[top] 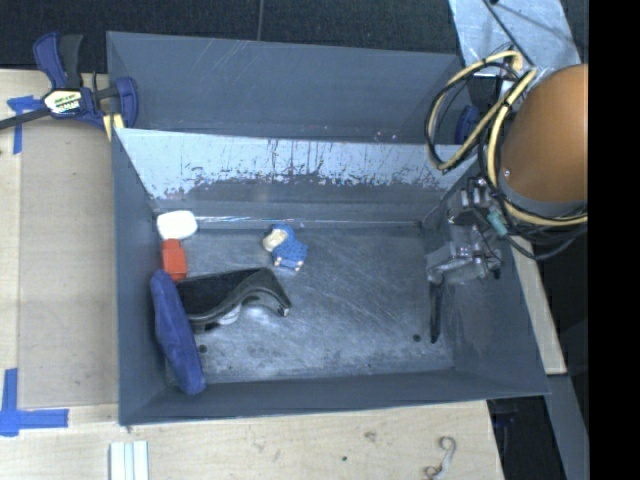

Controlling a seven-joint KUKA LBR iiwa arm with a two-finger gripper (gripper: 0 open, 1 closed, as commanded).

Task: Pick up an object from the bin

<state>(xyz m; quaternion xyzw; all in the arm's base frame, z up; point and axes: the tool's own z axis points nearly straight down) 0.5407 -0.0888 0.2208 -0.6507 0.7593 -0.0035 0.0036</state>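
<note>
In the camera view the arm [540, 133], with its orange cover and looped cables, comes in over the right rim of the grey bin [300, 88]. Its hand [434, 336] hangs low at the right end of the bin, close to the right wall and above bare metal floor. The fingers [435, 313] are drawn together into one thin dark bar with no gap to be seen, and nothing is between them. All the loose things lie at the left end, well apart from the hand. A white oval piece [177, 224] sits at the far left by the back wall, with a small orange block [175, 259] just nearer than it. A small blue and yellow toy [286, 248] lies to the right of those, toward the bin's middle. Nearer still lies a black curved object [232, 290], and a long blue cloth-like roll [176, 336] lies along the left wall, touching the black object's left end.
</note>
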